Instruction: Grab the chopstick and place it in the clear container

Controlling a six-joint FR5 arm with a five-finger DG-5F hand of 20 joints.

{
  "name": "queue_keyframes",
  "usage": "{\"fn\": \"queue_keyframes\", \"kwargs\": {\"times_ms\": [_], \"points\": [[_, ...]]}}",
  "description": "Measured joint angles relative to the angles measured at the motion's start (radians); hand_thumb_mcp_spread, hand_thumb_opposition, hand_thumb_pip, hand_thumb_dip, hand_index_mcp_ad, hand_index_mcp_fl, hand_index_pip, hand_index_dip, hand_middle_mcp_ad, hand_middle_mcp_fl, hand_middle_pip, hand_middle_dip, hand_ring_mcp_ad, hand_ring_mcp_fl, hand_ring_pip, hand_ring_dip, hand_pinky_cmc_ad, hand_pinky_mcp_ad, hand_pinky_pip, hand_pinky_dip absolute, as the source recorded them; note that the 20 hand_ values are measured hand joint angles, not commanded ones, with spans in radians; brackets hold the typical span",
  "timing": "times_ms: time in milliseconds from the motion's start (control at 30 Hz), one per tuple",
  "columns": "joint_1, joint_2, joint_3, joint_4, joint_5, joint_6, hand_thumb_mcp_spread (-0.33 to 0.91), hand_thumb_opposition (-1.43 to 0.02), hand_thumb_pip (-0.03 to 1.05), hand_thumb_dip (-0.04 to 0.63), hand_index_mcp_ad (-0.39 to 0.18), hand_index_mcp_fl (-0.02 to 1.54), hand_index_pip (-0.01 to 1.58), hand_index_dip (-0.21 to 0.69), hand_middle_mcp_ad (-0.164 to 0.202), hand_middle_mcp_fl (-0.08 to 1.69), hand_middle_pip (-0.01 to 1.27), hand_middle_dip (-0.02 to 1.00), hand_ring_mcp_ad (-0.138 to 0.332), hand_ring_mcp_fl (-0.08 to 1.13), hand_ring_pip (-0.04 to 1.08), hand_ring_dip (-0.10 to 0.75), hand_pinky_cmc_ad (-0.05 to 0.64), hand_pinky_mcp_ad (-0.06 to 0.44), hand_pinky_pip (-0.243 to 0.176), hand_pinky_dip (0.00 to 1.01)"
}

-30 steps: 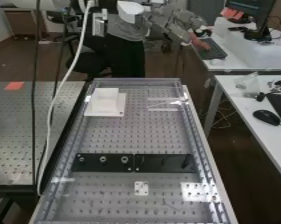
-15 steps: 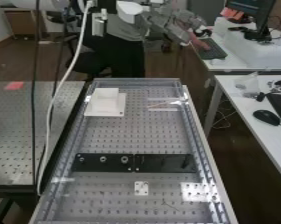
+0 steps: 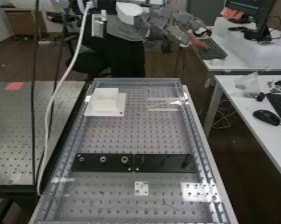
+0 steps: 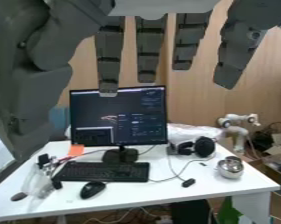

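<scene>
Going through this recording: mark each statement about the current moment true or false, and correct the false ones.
1. The hand is open and holds nothing. True.
2. The chopstick is gripped in the hand. False: the chopstick lies at the bench's far end.
3. In the high view, the black plates are nearer than the white block. True.
4. In the high view, the white block is right of the chopstick. False: it is on the left.
5. In the wrist view, the mouse sits on the keyboard. False: the mouse lies on the desk.
</scene>
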Motion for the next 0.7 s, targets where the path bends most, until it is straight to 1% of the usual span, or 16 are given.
{"fn": "queue_keyframes", "kwargs": {"times_ms": [100,200,233,300,467,500,533,567,600,700], "points": [[-0.001,0.002,-0.002,0.002,-0.008,0.002,0.25,-0.74,0.43,0.145,-0.192,0.46,0.05,0.29,0.016,0.22,0.1,0.29,0.115,0.06,0.12,0.182,0.51,0.379,0.003,0.18],[-0.001,0.003,-0.003,0.003,-0.011,0.002,0.25,-0.74,0.43,0.145,-0.187,0.45,0.05,0.29,0.021,0.22,0.1,0.28,0.119,0.06,0.12,0.182,0.51,0.379,0.003,0.18],[-0.001,0.003,-0.003,0.003,-0.01,0.001,0.25,-0.74,0.43,0.145,-0.188,0.45,0.05,0.29,0.016,0.22,0.1,0.28,0.119,0.06,0.12,0.185,0.51,0.379,0.0,0.18],[-0.001,0.002,-0.002,0.003,-0.008,0.001,0.26,-0.74,0.43,0.145,-0.187,0.45,0.05,0.29,0.023,0.22,0.1,0.29,0.119,0.06,0.12,0.185,0.51,0.379,0.0,0.18],[0.001,-0.004,0.005,0.003,-0.011,0.005,0.25,-0.74,0.43,0.145,-0.187,0.46,0.05,0.293,0.017,0.22,0.1,0.28,0.119,0.06,0.12,0.185,0.51,0.379,0.003,0.18],[0.002,-0.004,0.006,0.003,-0.012,0.005,0.25,-0.74,0.43,0.145,-0.187,0.46,0.05,0.293,0.023,0.22,0.1,0.28,0.119,0.06,0.12,0.185,0.51,0.379,0.003,0.18],[0.002,-0.005,0.006,0.004,-0.012,0.005,0.25,-0.74,0.43,0.145,-0.19,0.45,0.05,0.29,0.012,0.21,0.1,0.29,0.115,0.06,0.12,0.182,0.51,0.379,0.003,0.18],[0.002,-0.005,0.006,0.004,-0.012,0.004,0.25,-0.74,0.43,0.145,-0.195,0.45,0.05,0.286,0.014,0.22,0.1,0.28,0.115,0.06,0.12,0.182,0.51,0.379,0.003,0.18],[0.002,-0.005,0.006,0.004,-0.013,0.004,0.25,-0.74,0.43,0.145,-0.185,0.45,0.05,0.283,0.021,0.22,0.1,0.28,0.119,0.06,0.12,0.182,0.51,0.379,0.003,0.18],[0.002,-0.005,0.006,0.004,-0.012,0.005,0.26,-0.74,0.43,0.145,-0.19,0.45,0.05,0.283,0.016,0.22,0.1,0.28,0.117,0.06,0.12,0.185,0.51,0.379,0.003,0.18]]}}
